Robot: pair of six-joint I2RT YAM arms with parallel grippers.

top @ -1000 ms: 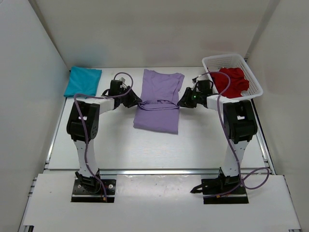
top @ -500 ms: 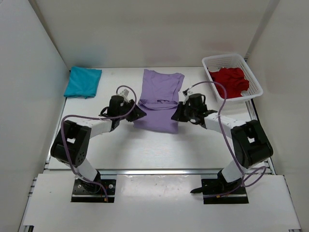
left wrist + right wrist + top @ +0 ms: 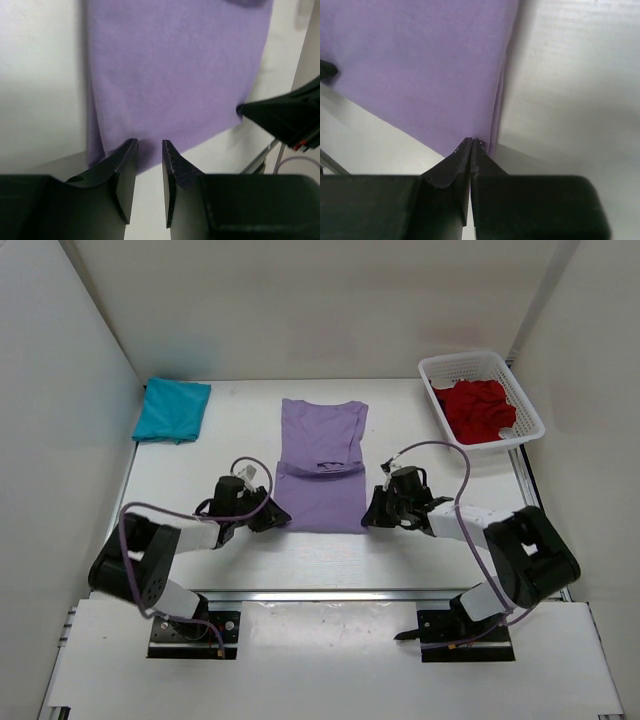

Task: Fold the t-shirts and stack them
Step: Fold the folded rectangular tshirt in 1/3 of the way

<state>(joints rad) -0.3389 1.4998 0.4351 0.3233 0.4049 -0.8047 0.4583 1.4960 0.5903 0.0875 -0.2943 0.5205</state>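
Observation:
A light lavender t-shirt [image 3: 322, 465] lies flat in the middle of the table, its lower part folded up over the chest. My left gripper [image 3: 278, 517] is low at its near left corner, jaws a little open [image 3: 150, 142], tips over the cloth edge [image 3: 175, 70] with bare table showing between the fingers. At the near right corner sits my right gripper [image 3: 370, 515], jaws shut [image 3: 471, 140] with the tips pinched on the hem [image 3: 420, 65]. A folded teal t-shirt [image 3: 172, 410] rests at the far left. The dark red t-shirt [image 3: 478, 410] lies crumpled in the basket.
The white mesh basket [image 3: 470, 360] stands at the far right corner. White walls close in the table on the left, back and right. A metal rail [image 3: 330, 592] runs along the near edge, just behind both arm bases.
Both arms reached lower and nearer along the lavender shirt's sides. The shirt slid toward the near edge and now lies straighter. The right jaws closed at its corner.

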